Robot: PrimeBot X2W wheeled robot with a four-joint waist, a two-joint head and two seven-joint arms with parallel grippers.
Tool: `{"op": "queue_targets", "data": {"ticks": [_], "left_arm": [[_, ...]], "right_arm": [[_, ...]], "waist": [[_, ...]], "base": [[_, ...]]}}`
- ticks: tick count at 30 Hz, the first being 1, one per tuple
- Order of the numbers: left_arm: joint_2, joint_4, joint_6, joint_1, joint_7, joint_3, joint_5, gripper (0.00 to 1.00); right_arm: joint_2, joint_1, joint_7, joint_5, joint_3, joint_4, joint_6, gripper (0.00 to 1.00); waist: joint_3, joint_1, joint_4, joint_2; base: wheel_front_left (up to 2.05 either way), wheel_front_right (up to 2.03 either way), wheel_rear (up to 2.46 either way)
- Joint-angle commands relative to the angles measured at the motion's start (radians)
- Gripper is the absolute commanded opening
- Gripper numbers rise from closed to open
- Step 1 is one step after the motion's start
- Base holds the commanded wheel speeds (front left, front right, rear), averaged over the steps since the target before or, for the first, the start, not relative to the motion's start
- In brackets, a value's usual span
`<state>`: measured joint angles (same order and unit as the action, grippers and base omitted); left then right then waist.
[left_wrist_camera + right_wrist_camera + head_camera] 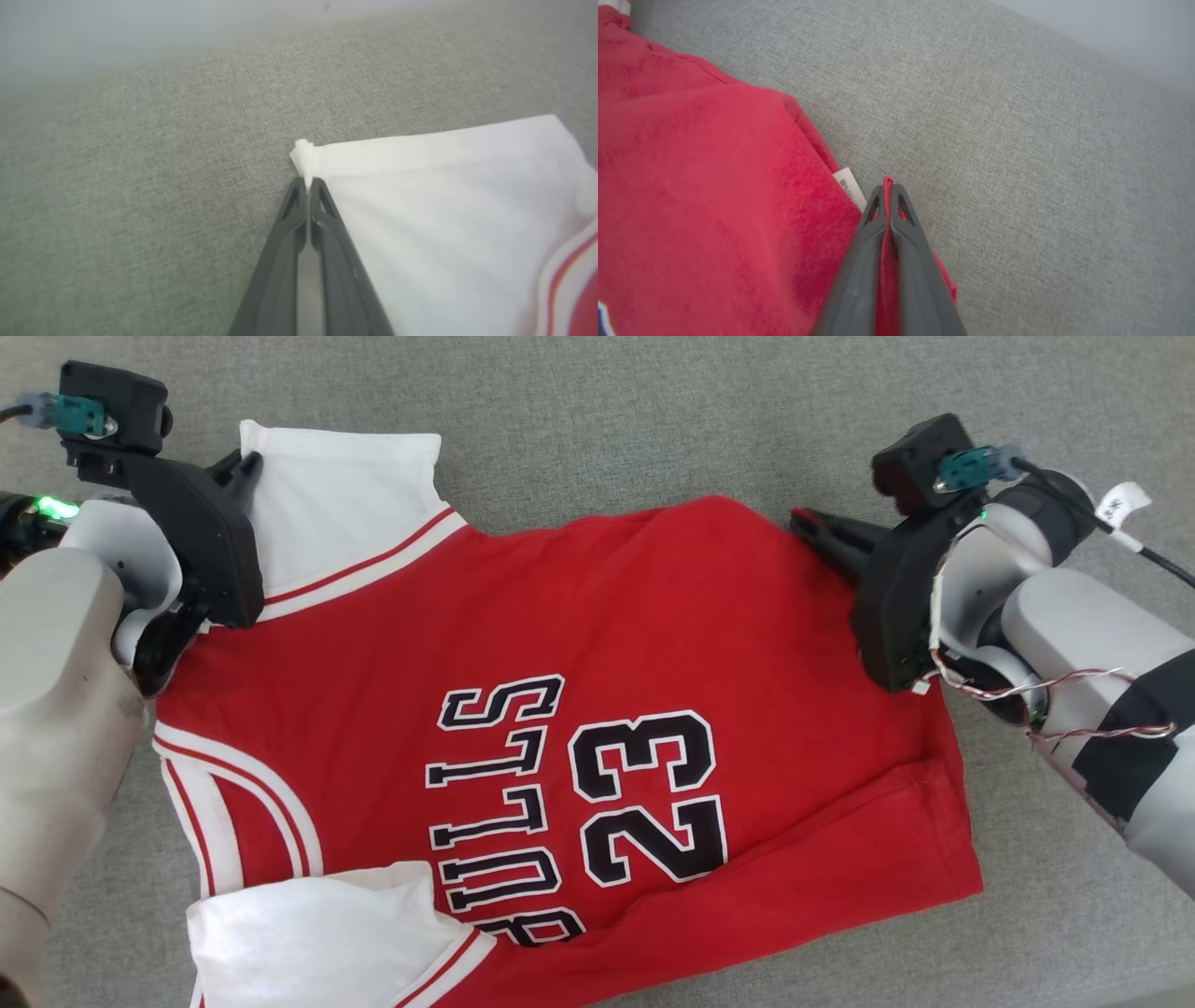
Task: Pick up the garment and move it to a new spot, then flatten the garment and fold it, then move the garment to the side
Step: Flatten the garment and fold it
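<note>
Lying spread, garment with white corner nipped in closed left pincer, red corner in closed right pincer

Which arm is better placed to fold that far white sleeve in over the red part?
Left, probably. The fingers of the left gripper are shut on the corner of the white sleeve, while the right gripper pinches the red edge of the jersey at the other end.
</note>
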<state>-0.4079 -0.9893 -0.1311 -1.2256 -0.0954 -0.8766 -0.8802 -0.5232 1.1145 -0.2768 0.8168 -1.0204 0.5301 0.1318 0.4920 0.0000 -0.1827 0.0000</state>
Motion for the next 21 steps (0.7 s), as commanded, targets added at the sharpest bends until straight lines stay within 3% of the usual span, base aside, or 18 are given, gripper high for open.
{"op": "queue_targets", "data": {"ticks": [1, 9, 21], "left_arm": [[-0.007, -0.012, 0.002, 0.028, 0.002, -0.011, -0.014, 0.00], [-0.016, 0.012, 0.002, 0.035, 0.185, 0.034, -0.090, 0.00], [-0.040, 0.164, 0.002, 0.181, 0.332, 0.004, -0.149, 0.00]], "right_arm": [[-0.002, 0.011, 0.012, 0.008, 0.002, 0.006, -0.002, 0.00], [0.015, -0.062, 0.203, 0.093, 0.125, 0.126, -0.002, 0.00], [0.047, -0.204, 0.366, 0.177, 0.238, 0.269, -0.002, 0.00]], "waist": [[-0.001, 0.0000, 0.004, 0.0000], [-0.065, 0.0000, 0.036, 0.0000], [-0.201, 0.0000, 0.090, 0.0000]], "base": [[0.00, 0.00, 0.00], [0.00, 0.00, 0.00], [0.00, 0.00, 0.00]]}}
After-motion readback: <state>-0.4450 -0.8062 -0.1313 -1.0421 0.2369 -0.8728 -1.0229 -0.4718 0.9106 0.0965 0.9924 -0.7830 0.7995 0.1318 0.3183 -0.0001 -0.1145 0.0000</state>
